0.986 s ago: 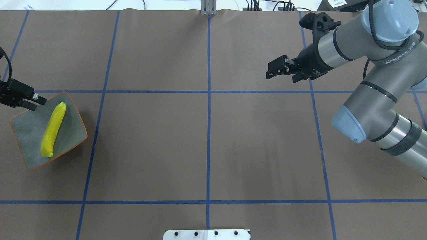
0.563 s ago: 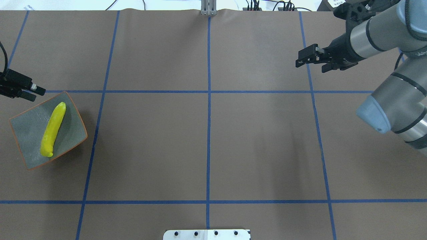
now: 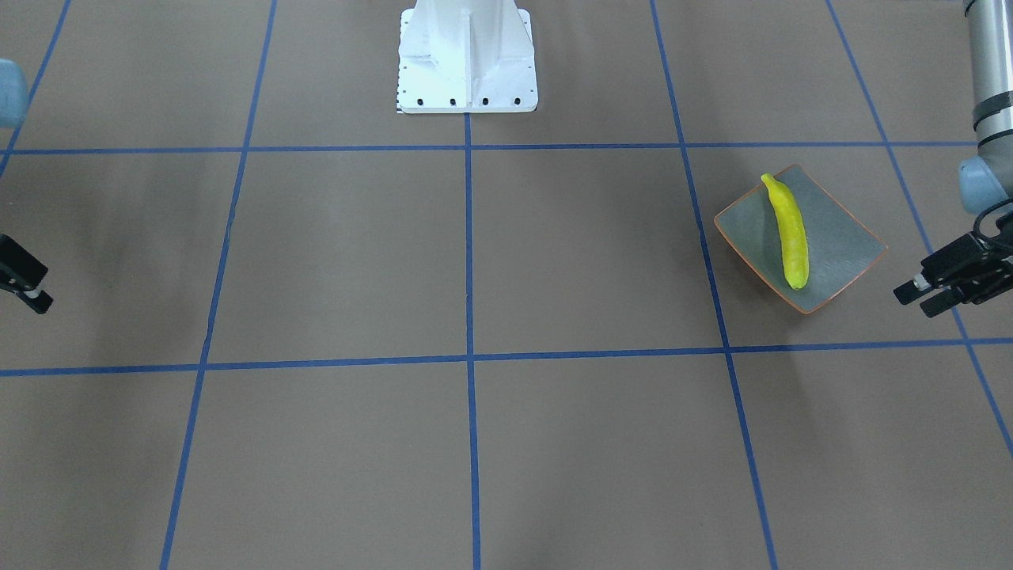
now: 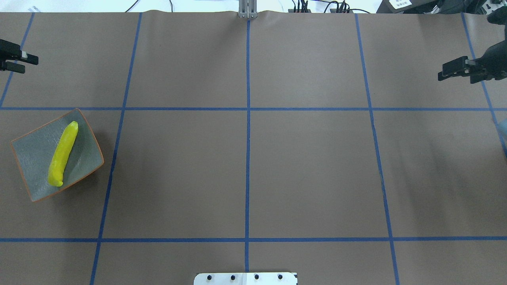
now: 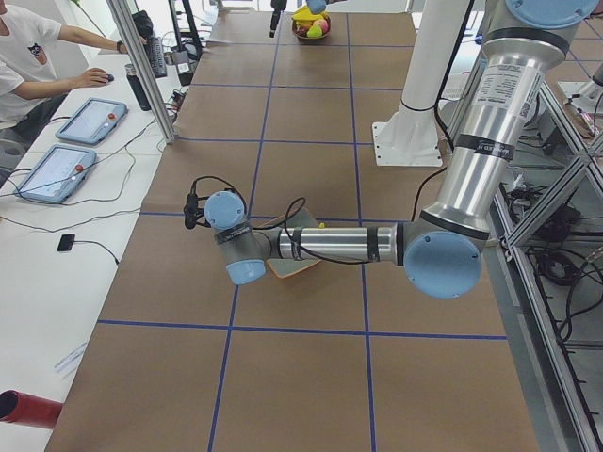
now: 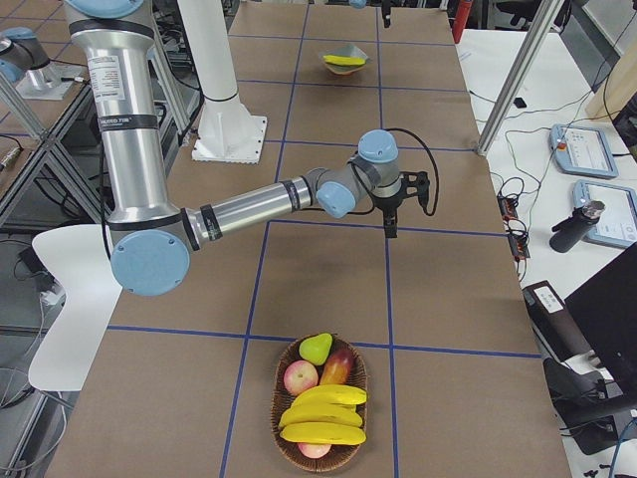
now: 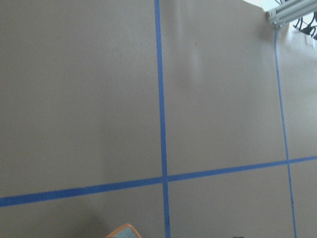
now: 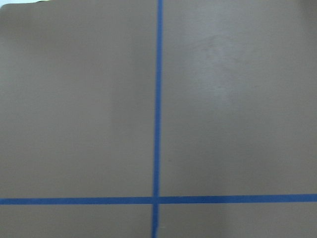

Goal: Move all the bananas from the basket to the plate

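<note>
One yellow banana [image 4: 62, 153] lies lengthwise on the grey-green plate [image 4: 31, 158] at the table's left side; the front-facing view has this banana [image 3: 791, 231] and plate [image 3: 843, 241] on its right. The basket [image 6: 280, 446] stands at the table's right end, outside the overhead view, with more bananas [image 6: 320, 418] stacked in it. My left gripper [image 4: 31, 65] hovers open and empty beyond the plate, apart from it. My right gripper [image 4: 455, 77] hangs open and empty over bare table at the far right, well short of the basket.
Apples [image 6: 299, 378] and a green pear [image 6: 317, 348] share the basket with the bananas. The white robot base [image 3: 467, 55] stands at the table's near middle edge. A person sits at a side desk with tablets [image 5: 89, 121]. Blue tape lines grid the brown table.
The left gripper has drawn back from the plate's edge toward the far side. The right gripper has swung out to the right edge. The banana on the plate has not moved.
</note>
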Motion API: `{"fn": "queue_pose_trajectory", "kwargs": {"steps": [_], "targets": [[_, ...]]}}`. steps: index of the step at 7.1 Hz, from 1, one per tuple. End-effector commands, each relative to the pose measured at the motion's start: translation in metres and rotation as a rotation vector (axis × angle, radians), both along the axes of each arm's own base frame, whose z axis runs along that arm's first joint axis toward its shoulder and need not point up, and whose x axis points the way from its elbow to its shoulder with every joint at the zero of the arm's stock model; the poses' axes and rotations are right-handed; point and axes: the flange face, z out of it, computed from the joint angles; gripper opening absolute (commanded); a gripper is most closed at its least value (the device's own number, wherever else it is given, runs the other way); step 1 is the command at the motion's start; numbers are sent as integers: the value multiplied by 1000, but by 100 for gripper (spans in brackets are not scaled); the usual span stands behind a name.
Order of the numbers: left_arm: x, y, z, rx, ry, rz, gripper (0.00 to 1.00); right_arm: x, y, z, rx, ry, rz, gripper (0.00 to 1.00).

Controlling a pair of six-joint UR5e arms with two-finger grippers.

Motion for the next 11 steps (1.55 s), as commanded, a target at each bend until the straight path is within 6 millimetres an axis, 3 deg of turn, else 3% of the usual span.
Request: {"fn": "queue_pose_trajectory", "kwargs": {"steps": [1, 2, 3, 4, 6, 8, 9, 10, 11], "targets": [[-22, -13, 9, 41, -77, -159, 82, 56, 0, 52, 7, 58, -17, 100], [-25, -17, 15, 127, -147, -148, 82, 79, -2, 71, 11, 64, -34, 100], [-51, -23, 21, 173, -220, -148, 82, 102, 3, 98, 7, 86, -43, 100], [-59, -28, 25, 198, -277, -121, 82, 118, 9, 118, 19, 113, -67, 100], [-54, -29, 35, 191, -322, -75, 82, 165, 38, 183, 14, 165, -122, 100], [-49, -32, 31, 176, -374, -10, 81, 177, 50, 240, 3, 213, -213, 100], [-50, -33, 32, 191, -407, 39, 81, 178, 53, 253, -6, 234, -232, 100], [-54, -35, 25, 196, -431, 54, 81, 191, 59, 269, -21, 248, -233, 100], [-54, -34, 26, 193, -434, 54, 81, 219, 68, 282, -47, 244, -230, 99]]}}
